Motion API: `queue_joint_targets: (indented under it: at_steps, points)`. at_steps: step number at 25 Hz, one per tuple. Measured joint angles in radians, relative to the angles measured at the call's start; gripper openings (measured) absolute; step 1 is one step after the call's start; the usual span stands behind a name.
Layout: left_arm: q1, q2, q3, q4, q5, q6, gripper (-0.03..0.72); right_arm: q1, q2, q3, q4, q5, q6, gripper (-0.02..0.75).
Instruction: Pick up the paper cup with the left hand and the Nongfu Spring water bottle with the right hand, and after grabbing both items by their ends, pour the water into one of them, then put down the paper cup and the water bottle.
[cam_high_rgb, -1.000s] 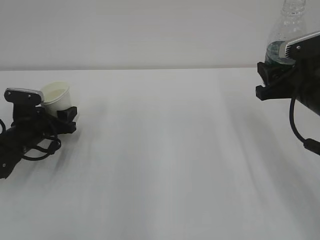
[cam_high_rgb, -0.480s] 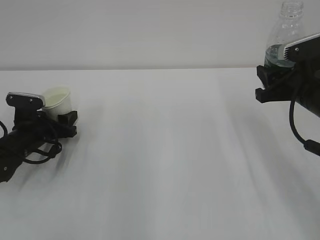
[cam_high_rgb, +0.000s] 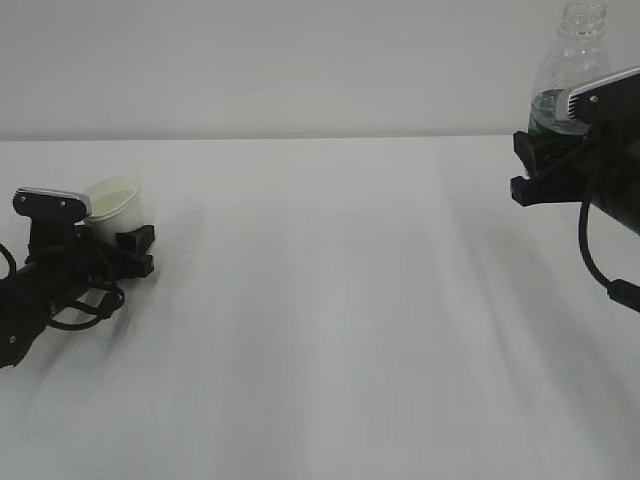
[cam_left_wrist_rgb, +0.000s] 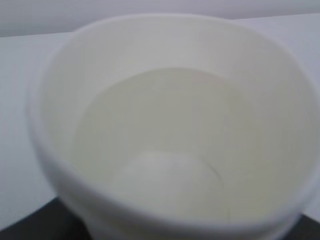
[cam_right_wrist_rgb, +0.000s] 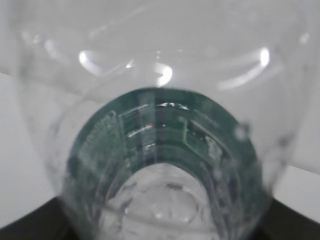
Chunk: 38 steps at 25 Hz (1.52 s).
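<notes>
Table (cam_high_rgb: 330, 300), a wide white surface, fills the exterior view; at its left side the left hand (cam_high_rgb: 118, 240), a black arm with cables and a grey plate, is low over the surface and grips the small white tapered paper cup (cam_high_rgb: 112, 203) near its bottom; the cup looks a little tilted, and I cannot tell if its base touches the table; at the right edge the right hand (cam_high_rgb: 545, 165), a black arm with a silver-grey plate, grips the small clear ribbed plastic bottle with a dark green label (cam_high_rgb: 568, 75) at its lower part, upright, neck open at top, and raised above the table. In the left wrist view the cup (cam_left_wrist_rgb: 170, 130) fills the frame, pale cream inside; whether there is water in it I cannot say for sure. In the right wrist view the bottle (cam_right_wrist_rgb: 165, 150) is seen from close, the green label shining through; the jaws are hidden, only dark edges below. I judge the putting down is in hand; a tilted cup could tip or spill when released; the bottle, without cap and held high, could fall over if let go too early. The middle of the table is free; the bottle stands near the right edge of the view, so there is less room there.
</notes>
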<state>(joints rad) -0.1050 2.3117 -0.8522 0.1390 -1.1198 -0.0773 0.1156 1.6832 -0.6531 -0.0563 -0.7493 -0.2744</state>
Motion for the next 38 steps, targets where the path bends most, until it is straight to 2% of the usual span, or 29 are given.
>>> queue_joint_targets:
  at_steps: [4, 9, 11, 18, 38]
  points:
    - [0.0, 0.0, 0.0, 0.007, -0.002, 0.0, 0.456, 0.0, 0.0, 0.0, 0.0, 0.0, 0.0, 0.428]
    - [0.0, 0.0, -0.002, 0.013, -0.018, 0.0, 0.56, 0.0, 0.0, 0.0, 0.0, 0.0, 0.0, 0.428]
    - [0.0, 0.0, -0.004, 0.013, -0.018, 0.0, 0.577, 0.0, 0.0, 0.0, 0.0, 0.0, 0.0, 0.428]
    - [0.0, -0.035, 0.006, 0.013, -0.022, 0.0, 0.585, 0.0, 0.0, 0.0, 0.0, 0.0, 0.0, 0.428]
    - [0.0, -0.192, 0.249, -0.013, -0.025, 0.0, 0.587, 0.0, 0.0, 0.0, 0.001, 0.0, 0.013, 0.428]
